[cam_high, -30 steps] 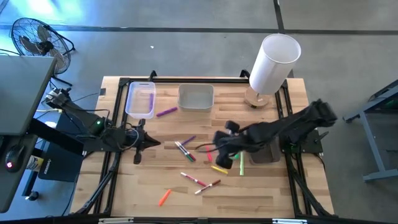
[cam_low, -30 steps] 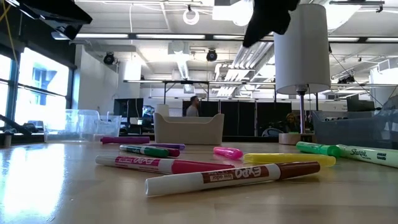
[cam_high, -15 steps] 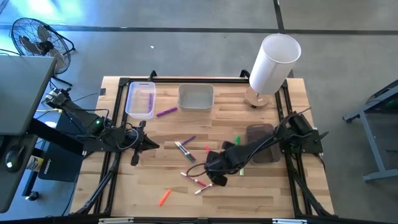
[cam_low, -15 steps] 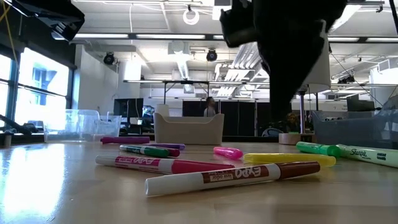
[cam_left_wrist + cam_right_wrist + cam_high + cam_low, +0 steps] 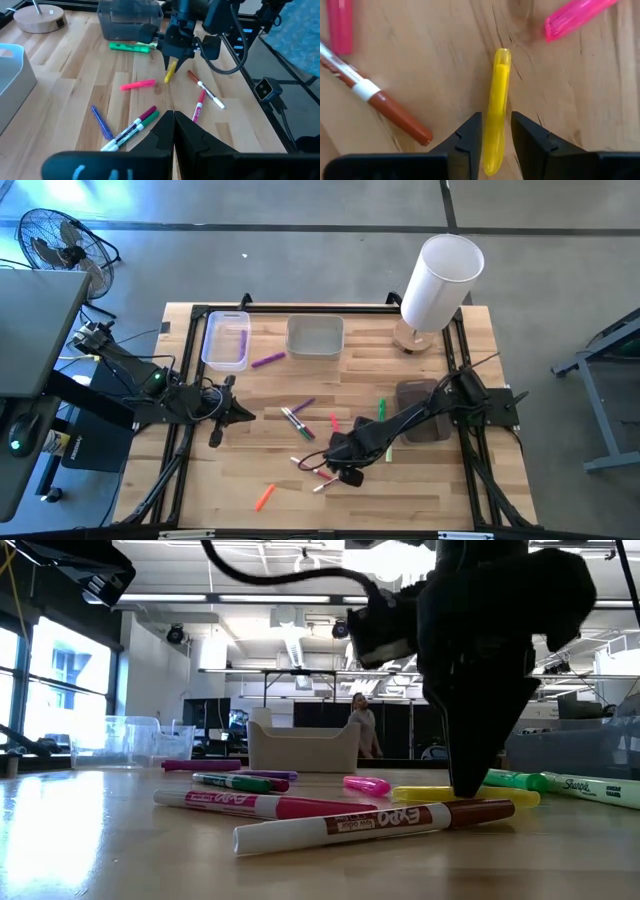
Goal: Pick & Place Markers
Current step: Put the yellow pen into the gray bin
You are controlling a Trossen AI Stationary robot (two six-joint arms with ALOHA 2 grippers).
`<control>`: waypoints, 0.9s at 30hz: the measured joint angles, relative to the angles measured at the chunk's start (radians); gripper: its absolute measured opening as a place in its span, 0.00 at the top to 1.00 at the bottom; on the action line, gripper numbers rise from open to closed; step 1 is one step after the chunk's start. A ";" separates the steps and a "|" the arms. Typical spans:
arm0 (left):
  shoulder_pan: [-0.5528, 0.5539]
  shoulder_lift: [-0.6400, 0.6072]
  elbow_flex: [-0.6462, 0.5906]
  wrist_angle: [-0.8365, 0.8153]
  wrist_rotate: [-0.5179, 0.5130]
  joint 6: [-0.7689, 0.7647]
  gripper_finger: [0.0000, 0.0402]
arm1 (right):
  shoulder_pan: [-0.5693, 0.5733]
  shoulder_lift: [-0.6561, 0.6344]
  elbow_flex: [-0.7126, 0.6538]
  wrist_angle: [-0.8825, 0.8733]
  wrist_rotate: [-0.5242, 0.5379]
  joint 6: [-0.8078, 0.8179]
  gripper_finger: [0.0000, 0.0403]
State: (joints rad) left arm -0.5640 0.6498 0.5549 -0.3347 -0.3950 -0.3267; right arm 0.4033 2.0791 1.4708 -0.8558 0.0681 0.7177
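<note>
Here, my left end effector is resting with its fingers together. My right end effector is pressing down on the table, fingers apart and straddling the yellow marker, a brown-capped marker lying just beside.
</note>
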 joint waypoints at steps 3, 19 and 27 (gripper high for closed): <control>0.000 0.000 0.000 0.000 0.001 -0.005 1.00 | -0.009 0.013 0.000 0.004 -0.024 -0.001 0.82; 0.000 0.000 0.000 -0.010 0.022 -0.019 1.00 | -0.011 0.017 0.001 0.013 -0.042 0.006 0.92; 0.000 0.000 0.000 -0.007 0.022 -0.019 1.00 | 0.009 -0.123 -0.001 0.009 0.080 0.038 0.92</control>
State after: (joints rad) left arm -0.5636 0.6502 0.5552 -0.3416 -0.3731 -0.3458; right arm 0.4126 1.9565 1.4696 -0.8469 0.1486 0.7555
